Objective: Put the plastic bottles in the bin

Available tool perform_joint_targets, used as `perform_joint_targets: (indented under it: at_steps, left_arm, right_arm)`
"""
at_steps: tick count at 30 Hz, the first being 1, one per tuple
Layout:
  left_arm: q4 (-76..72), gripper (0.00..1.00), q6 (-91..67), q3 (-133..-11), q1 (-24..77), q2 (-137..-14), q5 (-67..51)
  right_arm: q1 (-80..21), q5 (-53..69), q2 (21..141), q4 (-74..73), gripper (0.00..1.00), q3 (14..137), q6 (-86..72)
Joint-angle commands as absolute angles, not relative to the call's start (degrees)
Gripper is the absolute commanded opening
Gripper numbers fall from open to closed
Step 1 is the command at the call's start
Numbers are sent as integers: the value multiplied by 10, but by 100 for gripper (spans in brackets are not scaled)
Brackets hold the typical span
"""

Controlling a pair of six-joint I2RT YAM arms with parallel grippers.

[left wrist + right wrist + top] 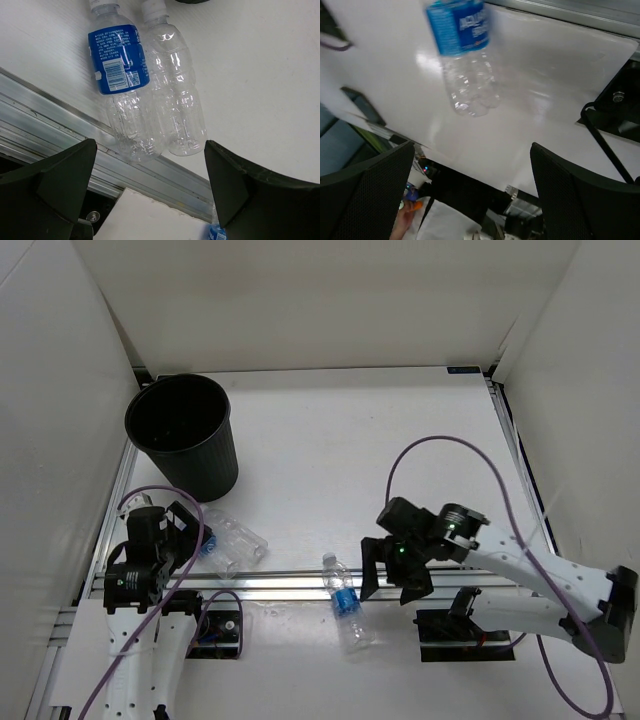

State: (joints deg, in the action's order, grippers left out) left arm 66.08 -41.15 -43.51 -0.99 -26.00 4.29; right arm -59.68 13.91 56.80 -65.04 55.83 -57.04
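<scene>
Three plastic bottles lie on the white worktop [340, 450], all outside the bin [182, 435], which stands upright on it. Two of them [232, 540] lie side by side just in front of the bin's base, touching along their length. One carries a blue label [119, 70], the other is bare and clear [177, 100], and the labelled one's base reaches the aluminium rail [290, 585]. The third bottle [343, 602] lies well to the right of the bin and farther from its base, across the same rail.

The left gripper [150, 150] points at the pair, jaws spread wide and holding nothing. The right gripper [472, 147] hovers near the third bottle, also wide open and empty.

The bottles look empty, so they are probably very light, thin-walled and slick. They will likely dent under a hard squeeze and roll or squirt away from a glancing one. The safest hold seems to be across the mid-body, jaws square to the long axis. With the pair, taking the outer bottle first should avoid pinching its neighbour.
</scene>
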Motion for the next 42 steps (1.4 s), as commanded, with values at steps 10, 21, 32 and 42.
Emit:
perform_joint_targets:
  at_steps: [10,21,32,42]
  left_arm:
    - [686,100,-365,-458,3,-287,83]
    - [712,100,-354,-479,16,-273,90]
    - [728,100,-355,-495,33,-236,90]
    - [747,100,-372,-495,39,-217,113]
  right_arm:
    - [-613,148,691,-438,100,495,-479]
    - [-627,184,866,-338,100,538,-425]
    - [-632,207,932,-288,84,502,-412]
    - [-632,192,966,-394,56,619,-379]
